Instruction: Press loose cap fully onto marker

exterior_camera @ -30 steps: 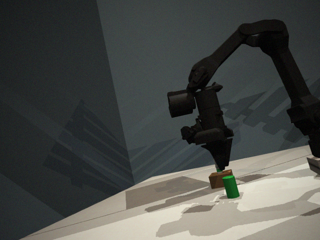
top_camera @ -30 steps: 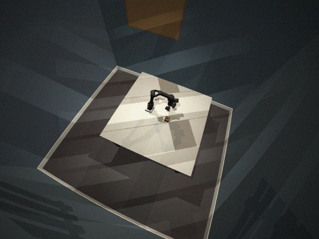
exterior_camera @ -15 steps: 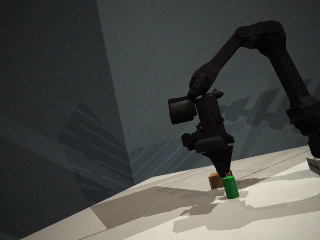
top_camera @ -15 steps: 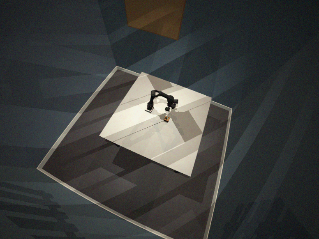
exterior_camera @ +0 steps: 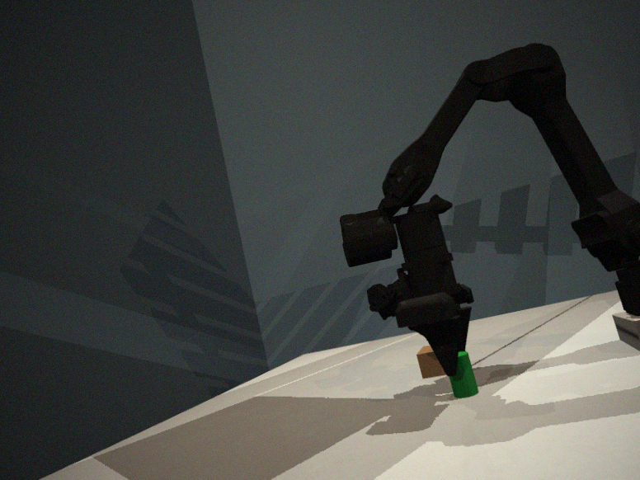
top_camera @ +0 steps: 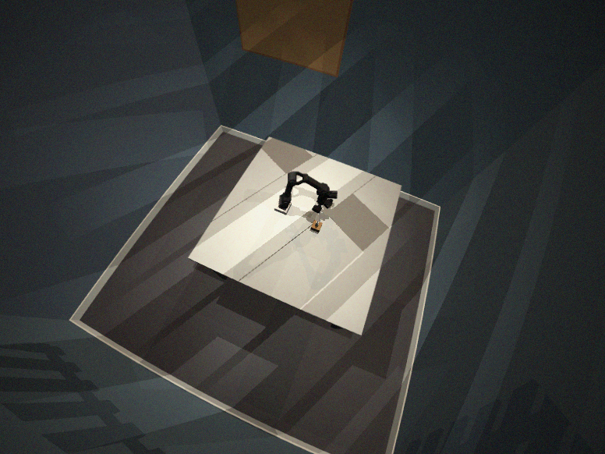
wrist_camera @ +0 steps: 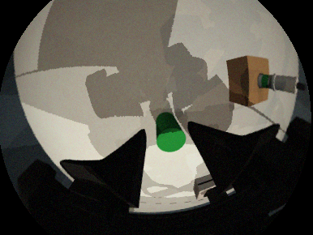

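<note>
The green cap (exterior_camera: 464,381) (wrist_camera: 171,140) stands upright on the table, closed end up. My gripper (exterior_camera: 457,365) (wrist_camera: 166,129) is open and points down, with its fingertips around the upper part of the cap. In the wrist view a gap shows between the cap and each finger. The orange-brown holder block (top_camera: 316,227) (exterior_camera: 429,364) (wrist_camera: 238,81) stands close by, to the right in the wrist view. The grey marker (wrist_camera: 284,83) with a green band stands in it, its dark tip bare. In the exterior view the marker is hidden behind the gripper. The cap cannot be made out in the top view.
The arm's base (top_camera: 282,207) stands on the white table (top_camera: 234,244) (exterior_camera: 310,428). The arm arches over the table from it. Shadows and light bands cross the table top. An orange panel (top_camera: 295,31) shows at the top of the top view, well away from the table.
</note>
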Robot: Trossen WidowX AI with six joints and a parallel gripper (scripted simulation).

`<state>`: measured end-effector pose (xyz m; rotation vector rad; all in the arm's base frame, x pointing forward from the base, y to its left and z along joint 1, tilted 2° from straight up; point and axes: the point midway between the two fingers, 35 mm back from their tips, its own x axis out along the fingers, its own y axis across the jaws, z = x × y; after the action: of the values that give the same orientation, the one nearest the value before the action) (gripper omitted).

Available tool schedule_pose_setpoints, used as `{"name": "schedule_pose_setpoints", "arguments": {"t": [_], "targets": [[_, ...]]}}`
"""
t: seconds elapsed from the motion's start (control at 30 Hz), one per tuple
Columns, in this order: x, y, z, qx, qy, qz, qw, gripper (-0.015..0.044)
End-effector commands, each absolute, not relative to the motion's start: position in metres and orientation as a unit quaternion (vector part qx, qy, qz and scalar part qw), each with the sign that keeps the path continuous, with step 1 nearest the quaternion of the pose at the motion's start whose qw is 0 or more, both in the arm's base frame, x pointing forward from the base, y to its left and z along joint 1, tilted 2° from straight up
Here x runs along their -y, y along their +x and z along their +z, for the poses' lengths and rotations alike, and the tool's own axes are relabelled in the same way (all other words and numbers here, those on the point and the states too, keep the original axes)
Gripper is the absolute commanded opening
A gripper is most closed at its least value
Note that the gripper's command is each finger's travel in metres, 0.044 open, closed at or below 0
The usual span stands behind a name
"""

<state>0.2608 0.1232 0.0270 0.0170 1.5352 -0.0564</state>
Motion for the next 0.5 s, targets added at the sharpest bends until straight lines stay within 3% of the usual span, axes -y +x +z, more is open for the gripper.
{"name": "schedule_pose_setpoints", "arguments": {"t": [0.0,0.33,0.47], "targets": [[-0.1216,0.2574,0.0153,-0.700,0.005,-0.026,0.714,0.0254],[-0.1211,0.2569,0.0084,-0.700,0.005,-0.026,0.714,0.0254],[-0.1210,0.2573,0.0084,-0.700,0.005,-0.026,0.714,0.0149]]}}
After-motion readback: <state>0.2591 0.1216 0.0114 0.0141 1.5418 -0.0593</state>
